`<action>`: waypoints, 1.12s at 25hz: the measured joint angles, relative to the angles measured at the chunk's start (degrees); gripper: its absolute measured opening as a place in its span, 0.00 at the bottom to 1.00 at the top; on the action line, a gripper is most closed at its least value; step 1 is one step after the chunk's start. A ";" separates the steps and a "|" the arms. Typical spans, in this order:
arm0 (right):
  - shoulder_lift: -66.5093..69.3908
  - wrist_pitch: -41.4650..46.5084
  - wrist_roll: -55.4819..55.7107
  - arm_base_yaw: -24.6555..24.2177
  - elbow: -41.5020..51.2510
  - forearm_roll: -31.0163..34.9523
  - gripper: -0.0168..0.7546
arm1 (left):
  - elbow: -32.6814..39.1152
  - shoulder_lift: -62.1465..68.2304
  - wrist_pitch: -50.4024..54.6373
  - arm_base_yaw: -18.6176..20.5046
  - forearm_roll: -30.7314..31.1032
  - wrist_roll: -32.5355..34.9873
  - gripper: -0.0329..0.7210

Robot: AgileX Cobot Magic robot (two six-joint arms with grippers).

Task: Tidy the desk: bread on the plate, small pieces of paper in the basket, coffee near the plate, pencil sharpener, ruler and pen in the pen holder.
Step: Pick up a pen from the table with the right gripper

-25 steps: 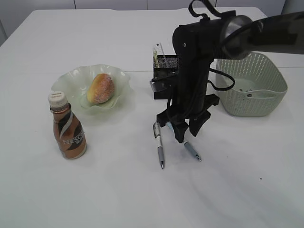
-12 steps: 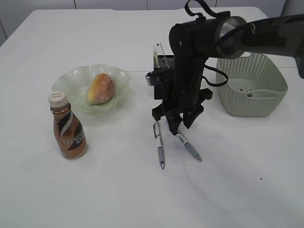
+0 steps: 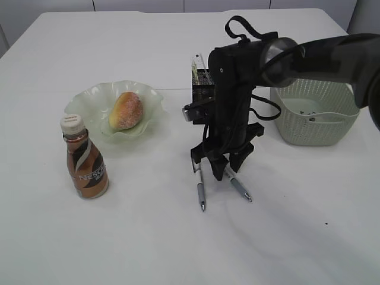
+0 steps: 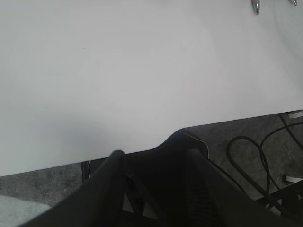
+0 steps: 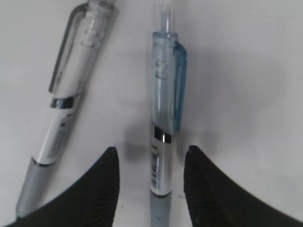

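Note:
My right gripper [image 3: 221, 161] hangs open just above the table, its jaws on either side of a blue-clipped pen [image 5: 163, 142] without touching it. A white pen [image 5: 66, 109] lies to the left of that one. In the exterior view the blue pen [image 3: 240, 188] and the white pen [image 3: 200, 189] stick out below the gripper. Bread [image 3: 126, 110] lies on the pale green plate [image 3: 89, 98], and the coffee bottle [image 3: 86, 159] stands in front of it. The black mesh pen holder [image 3: 203, 89] is half hidden behind the arm. The pencil sharpener is out of view. My left gripper [image 4: 156, 184] is open and empty at the table's front edge.
A pale green basket [image 3: 332, 127] stands at the right with small dark bits [image 3: 309, 113] inside. A clear strip [image 3: 195, 63] sticks up from the pen holder. The right arm [image 3: 309, 53] reaches across from the right above the basket.
My right gripper has shifted a little to the left, turned and come down over the blue pen. The pens, bottle and plate have stayed put.

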 joint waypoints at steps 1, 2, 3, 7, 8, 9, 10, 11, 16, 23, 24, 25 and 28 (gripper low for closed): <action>0.34 0.00 0.00 0.00 0.00 0.00 0.49 | 0.00 0.00 0.00 0.00 -0.11 0.00 0.45; 0.67 0.00 0.00 0.00 0.00 -0.43 0.49 | 0.00 0.00 0.00 0.00 -0.09 0.00 0.45; 0.83 0.00 0.00 0.00 0.00 -0.43 0.49 | 0.00 0.00 0.00 0.00 -0.09 0.00 0.45; 1.18 0.00 0.00 0.00 -0.94 -0.43 0.49 | 0.00 0.00 0.00 0.00 -0.14 0.00 0.45; 1.18 0.00 0.00 0.00 -1.35 -0.43 0.49 | 0.00 0.00 0.00 0.00 -0.14 0.00 0.45; 1.18 0.00 0.00 0.00 -1.49 -0.43 0.49 | 0.00 0.00 0.00 0.00 -0.14 0.00 0.45; 1.18 0.00 0.00 0.00 -1.74 -0.43 0.49 | 0.00 0.00 0.00 0.00 -0.14 0.00 0.45; 1.18 0.00 0.00 0.00 -1.78 -0.43 0.49 | 0.00 0.00 0.00 0.00 -0.14 0.00 0.45; 1.18 0.00 -0.03 0.00 -1.87 -0.43 0.49 | 0.00 0.00 0.00 0.00 -0.14 0.00 0.45; 1.18 1.03 -0.14 0.00 -1.87 -0.99 0.49 | 0.00 0.00 0.00 0.00 -0.14 0.00 0.45; 1.18 1.12 -0.14 0.00 -1.87 -0.99 0.49 | 0.00 0.00 0.00 0.00 -0.14 0.00 0.45; 1.18 1.12 -0.14 0.00 -1.87 -0.99 0.49 | 0.00 0.00 0.00 0.00 -0.14 0.00 0.45; 1.18 1.12 -0.14 0.00 -1.87 -1.08 0.49 | 0.00 0.00 0.00 0.00 -0.14 0.00 0.45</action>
